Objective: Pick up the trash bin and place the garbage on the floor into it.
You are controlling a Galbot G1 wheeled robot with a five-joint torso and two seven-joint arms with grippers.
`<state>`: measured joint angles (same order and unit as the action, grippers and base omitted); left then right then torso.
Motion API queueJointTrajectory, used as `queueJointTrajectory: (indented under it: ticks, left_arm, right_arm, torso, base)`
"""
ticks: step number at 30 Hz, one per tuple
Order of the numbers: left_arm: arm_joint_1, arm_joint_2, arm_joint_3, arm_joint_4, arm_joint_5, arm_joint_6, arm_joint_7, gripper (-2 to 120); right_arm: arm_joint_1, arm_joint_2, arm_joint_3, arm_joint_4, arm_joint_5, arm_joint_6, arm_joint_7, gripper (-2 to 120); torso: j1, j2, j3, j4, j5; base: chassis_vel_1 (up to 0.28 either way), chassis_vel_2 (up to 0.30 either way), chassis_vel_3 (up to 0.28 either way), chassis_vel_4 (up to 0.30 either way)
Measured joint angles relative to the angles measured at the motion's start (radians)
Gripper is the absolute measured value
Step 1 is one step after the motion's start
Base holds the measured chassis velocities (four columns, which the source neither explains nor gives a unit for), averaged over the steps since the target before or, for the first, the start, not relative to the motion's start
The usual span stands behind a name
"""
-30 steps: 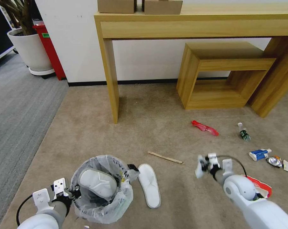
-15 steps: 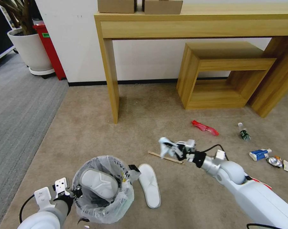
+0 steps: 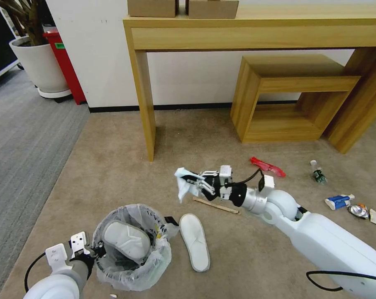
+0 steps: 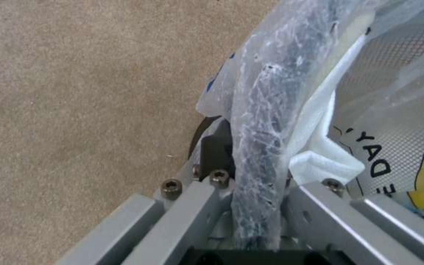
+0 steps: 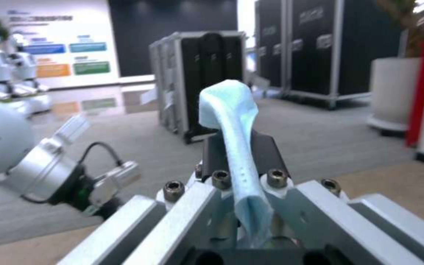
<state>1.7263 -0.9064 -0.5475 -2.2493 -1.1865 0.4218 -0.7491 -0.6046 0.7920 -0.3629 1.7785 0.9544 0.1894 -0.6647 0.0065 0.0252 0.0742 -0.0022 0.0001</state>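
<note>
The trash bin [image 3: 132, 249] sits low on the carpet with a white slipper [image 3: 126, 238] stuffed inside. The left hand [image 3: 97, 252] is clamped on its bagged rim. The right hand [image 3: 193, 181] pinches a tissue [image 3: 182, 184] up in the air, just past the second slipper [image 3: 194, 241].

Tissue [image 3: 183, 182] is pale blue-white. Slipper [image 3: 194, 241] is white. Bin [image 3: 132, 249] has a clear crinkled liner. Wrapper [image 3: 267, 166] is red. Carpet [image 3: 113, 166] is beige, and the desk [image 3: 254, 33] light wood.
</note>
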Motion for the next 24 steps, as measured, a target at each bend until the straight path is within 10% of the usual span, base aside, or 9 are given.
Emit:
queueJointTrajectory:
  ticks: [24]
  left_arm:
    - [0.022,-0.028,-0.015,-0.011,0.028,-0.001,0.006,0]
  right_arm:
    - [0.218,0.147,-0.403,-0.144,0.003,-0.019,0.045,0]
  torso:
    - [0.000,0.000,0.000,0.0000,-0.0001]
  base:
    - [0.000,0.000,0.000,0.000]
